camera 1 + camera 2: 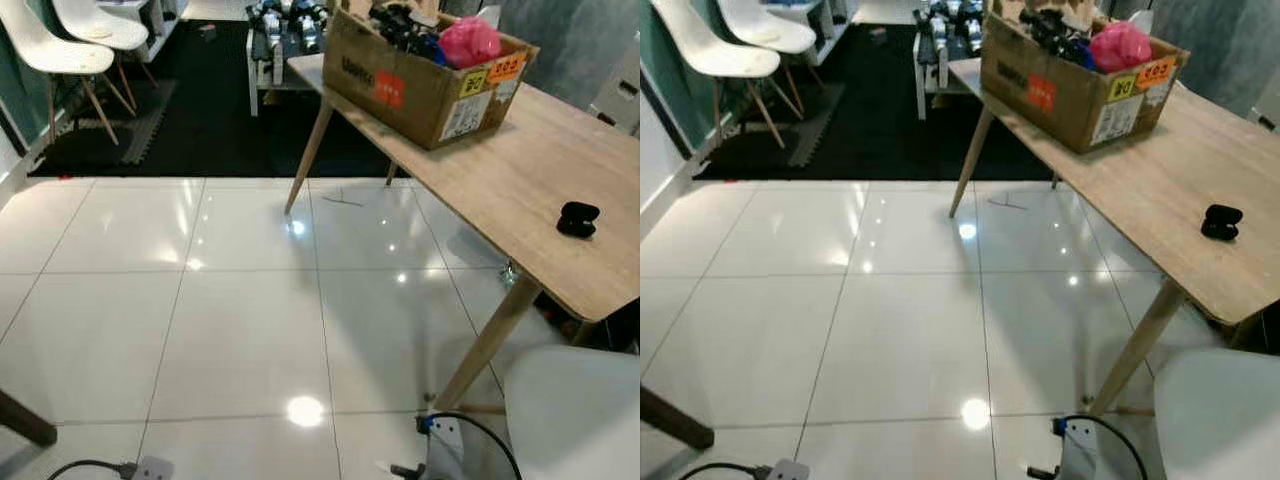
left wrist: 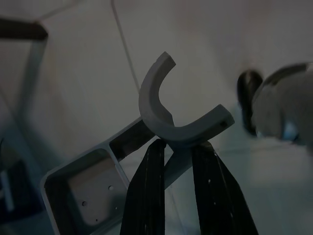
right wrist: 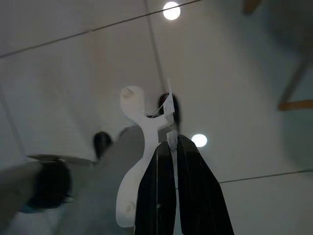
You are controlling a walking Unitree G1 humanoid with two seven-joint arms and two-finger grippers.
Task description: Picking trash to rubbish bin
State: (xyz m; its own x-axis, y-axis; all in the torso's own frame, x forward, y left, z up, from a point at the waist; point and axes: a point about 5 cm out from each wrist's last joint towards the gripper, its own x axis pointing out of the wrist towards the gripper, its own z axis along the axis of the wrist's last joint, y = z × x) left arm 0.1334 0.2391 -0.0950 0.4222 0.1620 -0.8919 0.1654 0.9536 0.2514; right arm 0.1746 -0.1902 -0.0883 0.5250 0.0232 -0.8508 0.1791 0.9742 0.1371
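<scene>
White tiled floor (image 1: 240, 330) | left gripper (image 2: 183, 142) fingers pinch grey bracket (image 2: 171, 112) | right gripper (image 3: 173, 142) holds white scrap (image 3: 139, 147)

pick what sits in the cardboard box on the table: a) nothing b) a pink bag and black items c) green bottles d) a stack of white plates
B: the cardboard box at the far end of the wooden table holds a pink bag next to a pile of black items.
</scene>
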